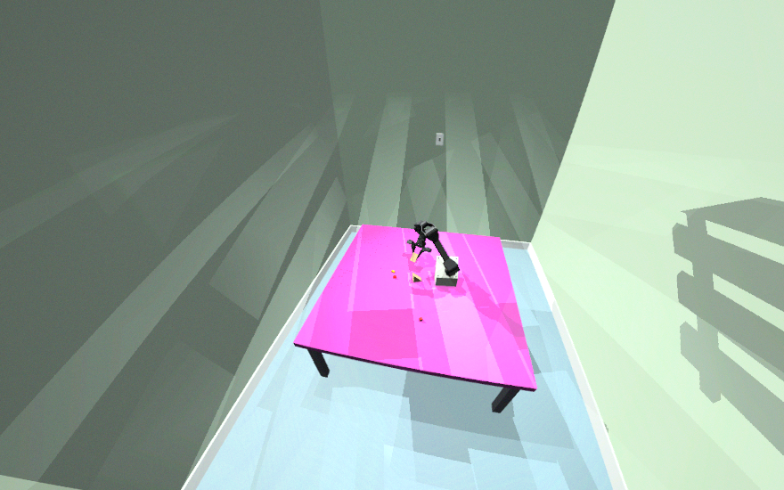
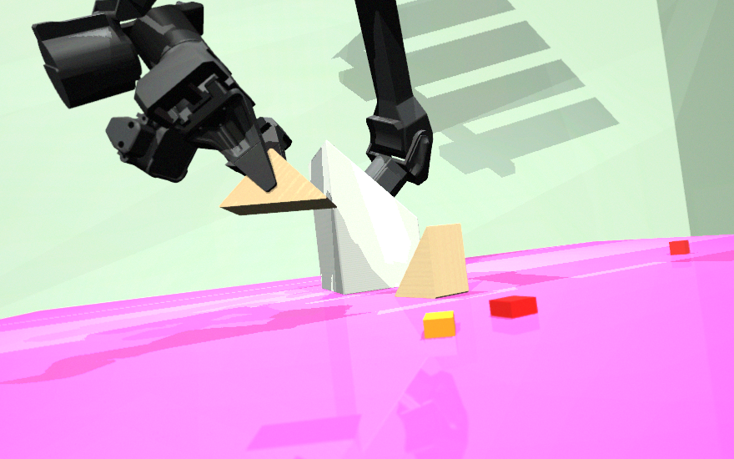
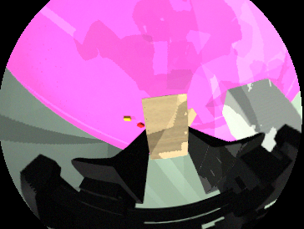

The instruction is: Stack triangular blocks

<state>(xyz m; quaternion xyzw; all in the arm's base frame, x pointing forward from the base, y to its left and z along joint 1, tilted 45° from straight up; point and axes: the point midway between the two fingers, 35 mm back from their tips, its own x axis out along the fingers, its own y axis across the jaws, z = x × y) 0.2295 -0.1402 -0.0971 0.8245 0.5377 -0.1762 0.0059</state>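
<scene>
My gripper is shut on a light wooden triangular block. The fingers press its two triangular ends. The block hangs above the table, its long face underneath and nearly level, a corner edge upward. The other triangular block stands on the table, right of the held one in the exterior view, with a slanting edge running down to the left. The two blocks are apart. In the wrist view the held block hides most of the standing one.
A white box-like stand is at the arm's base, close beside the standing block. A yellow cube and a red piece lie nearby. Another red piece lies farther off.
</scene>
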